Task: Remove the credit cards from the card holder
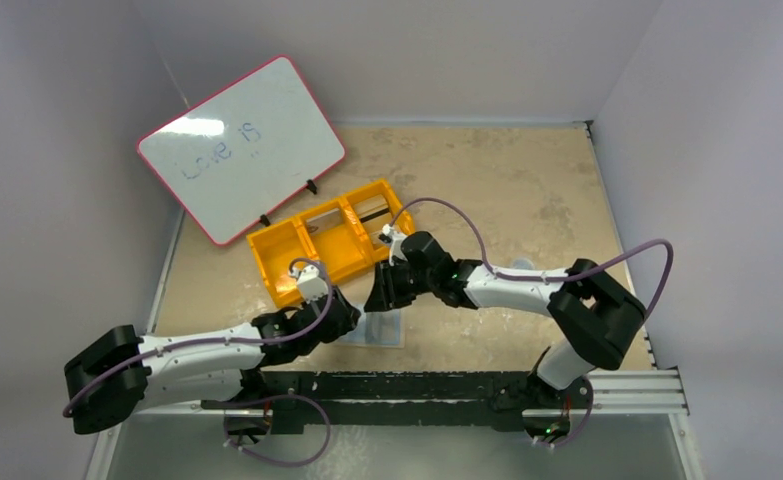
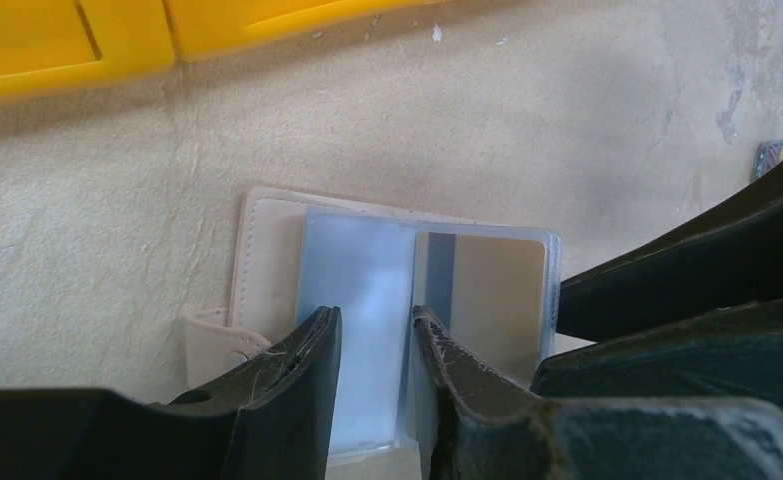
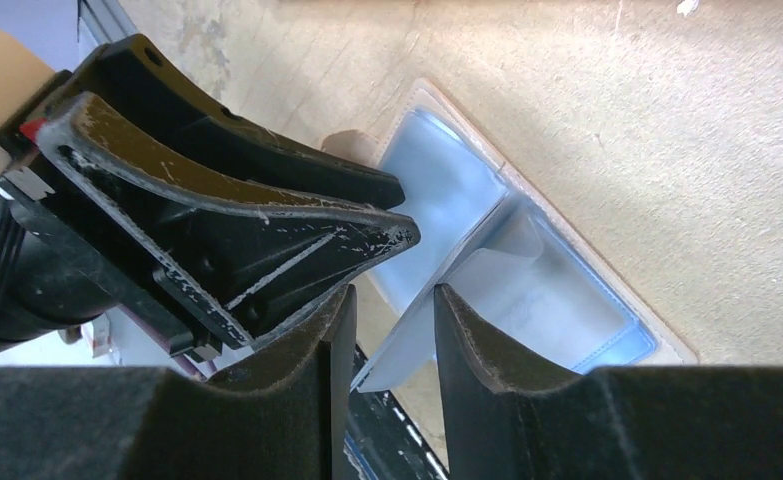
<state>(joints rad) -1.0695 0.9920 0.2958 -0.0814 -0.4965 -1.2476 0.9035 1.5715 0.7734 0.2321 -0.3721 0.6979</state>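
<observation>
The card holder (image 1: 389, 332) lies open on the table between my two grippers. In the left wrist view its tan edge (image 2: 267, 260) is at the left, with a light-blue panel beside it. A tan credit card (image 2: 495, 290) with a dark stripe sits in the right sleeve. My left gripper (image 2: 375, 328) is open, with its tips low over the blue panel. My right gripper (image 3: 387, 325) is open. A pale thin leaf (image 3: 412, 345) rises from the holder's (image 3: 567, 290) fold between its fingers; I cannot tell whether it is a card or a sleeve. The left gripper (image 1: 360, 318) and the right gripper (image 1: 384, 300) are close together.
A yellow three-compartment bin (image 1: 267, 250) stands just behind the grippers and shows at the top of the left wrist view (image 2: 67, 40). A pink-rimmed whiteboard (image 1: 242, 150) leans at the back left. The black base rail (image 1: 417, 385) runs along the near edge.
</observation>
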